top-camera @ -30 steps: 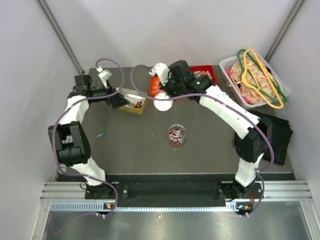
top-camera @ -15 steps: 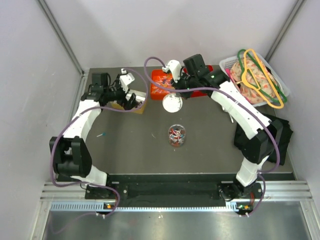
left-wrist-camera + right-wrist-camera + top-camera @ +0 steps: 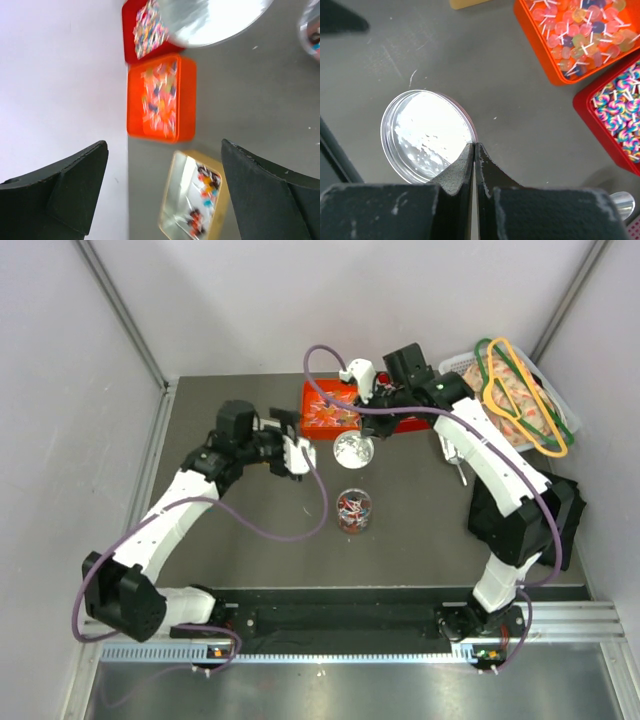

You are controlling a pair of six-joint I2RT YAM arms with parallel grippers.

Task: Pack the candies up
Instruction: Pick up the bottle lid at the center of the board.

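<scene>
My right gripper [image 3: 474, 149] is clenched on the clear lid's [image 3: 425, 132] rim, beside the orange tray [image 3: 554, 76]; my left gripper [image 3: 164, 145] gapes empty.

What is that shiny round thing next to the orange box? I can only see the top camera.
Observer: It's a clear round lid. The right wrist view shows the right gripper shut on its rim.
Operator: What's inside the orange box?
Observer: The orange box holds little lollipops on white sticks, which show up close in the right wrist view.
Operator: Is anything hiding under the left arm?
Observer: Yes. The left wrist view shows a gold tin with wrapped candies inside, seen between the fingers of the open left gripper.
</scene>
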